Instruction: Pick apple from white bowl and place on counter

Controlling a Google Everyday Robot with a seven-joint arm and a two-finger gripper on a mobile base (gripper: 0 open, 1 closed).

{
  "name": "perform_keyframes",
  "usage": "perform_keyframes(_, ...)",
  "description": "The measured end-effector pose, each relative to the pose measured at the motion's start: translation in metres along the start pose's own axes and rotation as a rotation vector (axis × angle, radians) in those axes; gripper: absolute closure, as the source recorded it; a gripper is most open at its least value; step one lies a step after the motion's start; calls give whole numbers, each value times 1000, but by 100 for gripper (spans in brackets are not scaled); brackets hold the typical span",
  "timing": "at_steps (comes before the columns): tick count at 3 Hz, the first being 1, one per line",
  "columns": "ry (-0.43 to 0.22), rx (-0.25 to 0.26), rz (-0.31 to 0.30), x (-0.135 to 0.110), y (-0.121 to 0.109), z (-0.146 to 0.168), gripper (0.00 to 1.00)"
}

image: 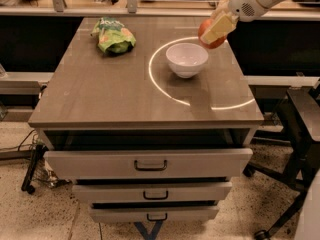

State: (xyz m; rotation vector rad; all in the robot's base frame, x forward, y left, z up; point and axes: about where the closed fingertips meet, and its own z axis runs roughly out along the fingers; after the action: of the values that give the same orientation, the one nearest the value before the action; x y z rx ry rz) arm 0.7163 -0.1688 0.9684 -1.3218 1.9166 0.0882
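The white bowl (187, 59) stands empty on the counter (115, 94), inside the glowing white ring. My gripper (216, 30) is shut on the red-orange apple (210, 36) and holds it in the air, above and to the right of the bowl, over the counter's right rear part. The cream-coloured fingers (219, 28) cover most of the apple's front. The white arm reaches in from the upper right.
A green snack bag (115, 37) lies at the counter's back left. Three handled drawers (150, 165) are below, the top one slightly open. A dark chair (300, 134) stands to the right. A shelf runs behind the counter.
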Motion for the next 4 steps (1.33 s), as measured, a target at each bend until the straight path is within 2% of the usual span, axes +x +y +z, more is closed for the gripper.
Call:
perform_keyframes(2, -22, 43, -33, -12, -44, 45, 100)
perform_keyframes(3, 8, 51, -26, 4, -59, 63, 100)
perform_keyframes(4, 45, 32, -14, 22, -59, 77, 82)
